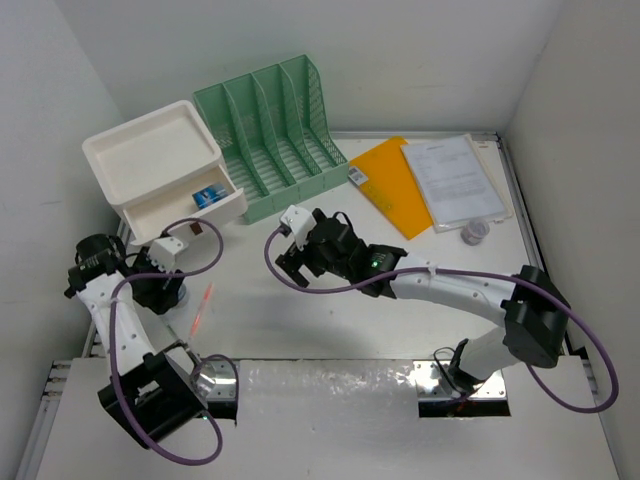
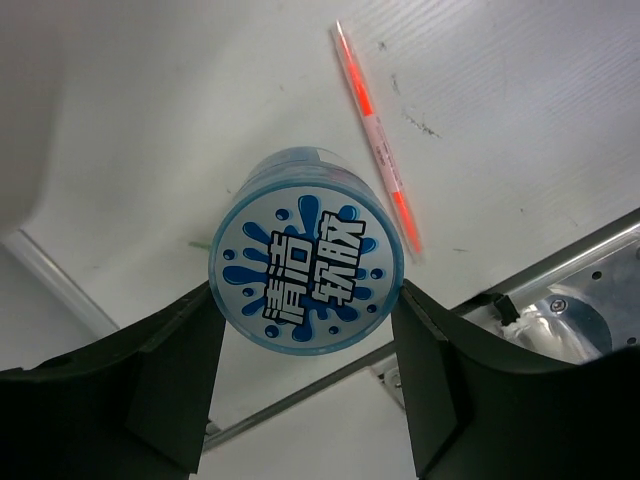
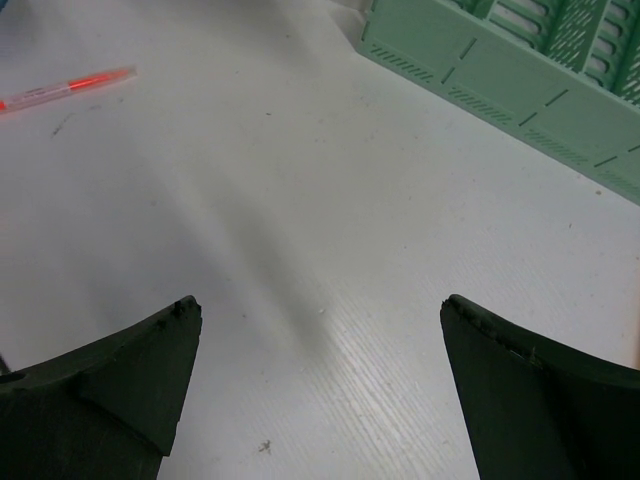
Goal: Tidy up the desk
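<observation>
left gripper [image 2: 305, 298] clamped across round blue cleaning-gel tub [image 2: 305, 265] (likely for stowing); right gripper [image 3: 320, 310] jaws wide apart, empty, over desk [image 3: 300, 180]

I see two matching limbs on my screen. The left arm [image 1: 135, 338] and the right arm [image 1: 450, 290] both have smooth white shells between chunky black joint housings. A looping purple cable [image 1: 113, 350] trails along each. Each wrist has a small white camera box [image 1: 296, 218]. A green light [image 1: 375, 260] glows on the right forearm. The left tool [image 2: 305, 295] and right tool [image 3: 320, 300] have matte black, wedge-shaped fingers [image 3: 120, 380].
</observation>
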